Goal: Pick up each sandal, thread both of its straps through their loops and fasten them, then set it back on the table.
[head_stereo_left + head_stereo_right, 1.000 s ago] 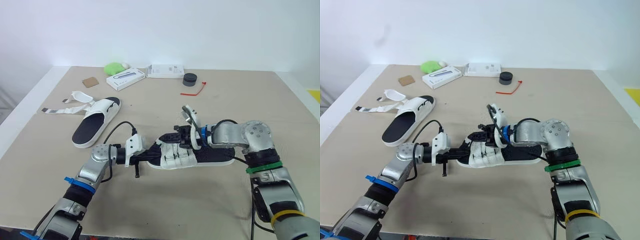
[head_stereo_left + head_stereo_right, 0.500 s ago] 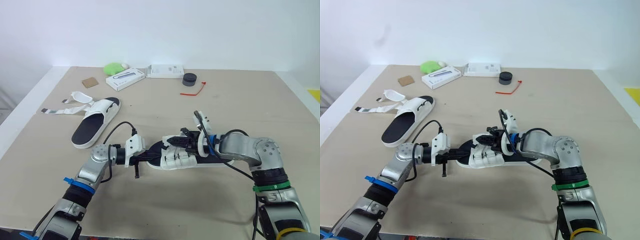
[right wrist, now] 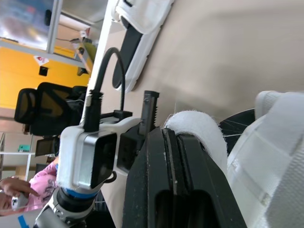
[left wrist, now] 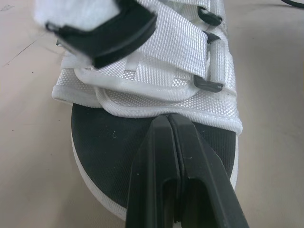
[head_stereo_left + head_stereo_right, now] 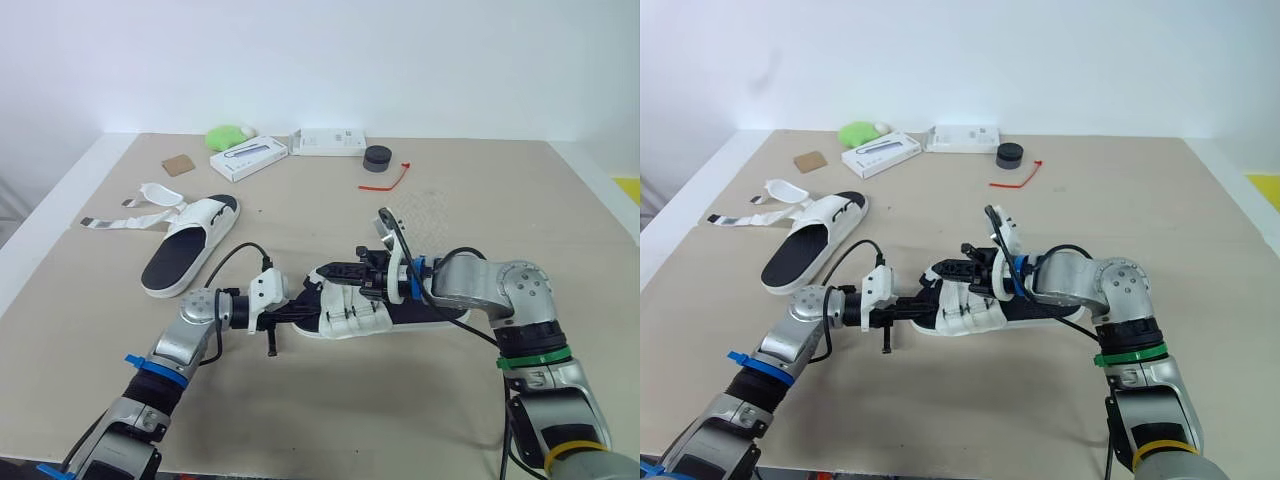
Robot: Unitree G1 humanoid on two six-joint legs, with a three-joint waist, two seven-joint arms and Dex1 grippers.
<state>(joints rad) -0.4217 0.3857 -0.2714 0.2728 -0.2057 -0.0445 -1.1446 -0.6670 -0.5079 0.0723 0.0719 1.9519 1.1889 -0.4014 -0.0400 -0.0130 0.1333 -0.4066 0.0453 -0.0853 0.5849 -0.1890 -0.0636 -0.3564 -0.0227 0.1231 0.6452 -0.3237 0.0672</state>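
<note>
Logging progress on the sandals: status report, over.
Left gripper shut at near sandal's toe. Right gripper shut on its strap. Far sandal lies unfastened. Boxes far off, no obstruction.

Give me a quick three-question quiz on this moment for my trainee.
1. True or false: the far sandal is already fastened.
2. What is the right gripper shut on? A) a strap of the near sandal; B) the red tie; C) the black puck.
3. Fill in: the left gripper, shut, sits at the near sandal's ___ end.

Key: 1 false, its straps lie open on the table; 2 A; 3 toe.
</note>
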